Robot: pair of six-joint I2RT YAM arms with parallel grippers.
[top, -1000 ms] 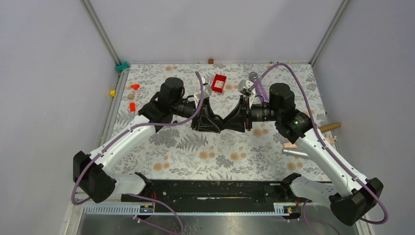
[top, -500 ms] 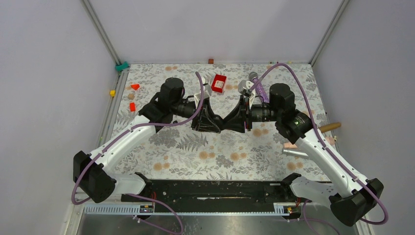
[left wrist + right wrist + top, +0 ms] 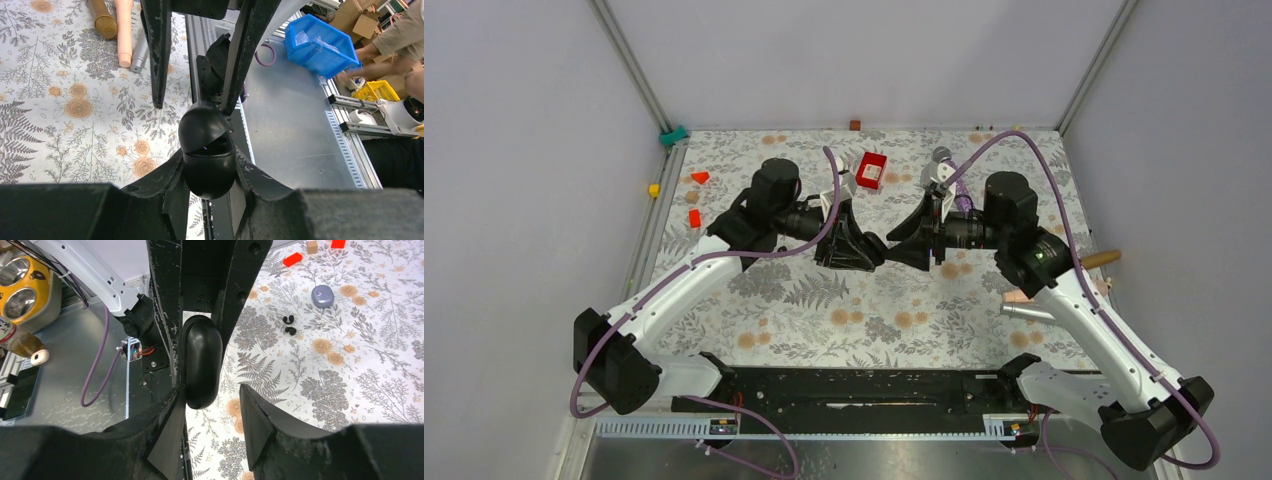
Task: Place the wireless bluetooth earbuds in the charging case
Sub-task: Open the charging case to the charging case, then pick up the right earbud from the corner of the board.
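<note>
My left gripper point(image 3: 871, 250) point(image 3: 207, 167) is shut on a black oval charging case point(image 3: 206, 165) and holds it above the table, its lid point(image 3: 201, 125) slightly ajar. My right gripper point(image 3: 900, 250) point(image 3: 210, 407) is open around the far end of that black object point(image 3: 201, 365), which rests against one finger only. A lavender-grey round object point(image 3: 322, 296) lies on the floral table in the right wrist view. The two tiny black earbuds point(image 3: 289, 325) lie just beside it. The round object is hidden under the left arm in the top view.
A red box point(image 3: 871, 170) and a purple glitter microphone point(image 3: 954, 182) lie behind the grippers. Red blocks point(image 3: 694, 217) lie at far left. A wooden handle point(image 3: 1096, 260) and a silver cylinder point(image 3: 1027, 311) lie at the right edge.
My right gripper has opened, let go of the black oval object and drawn back a little to the right. The left gripper has kept its hold and place.
</note>
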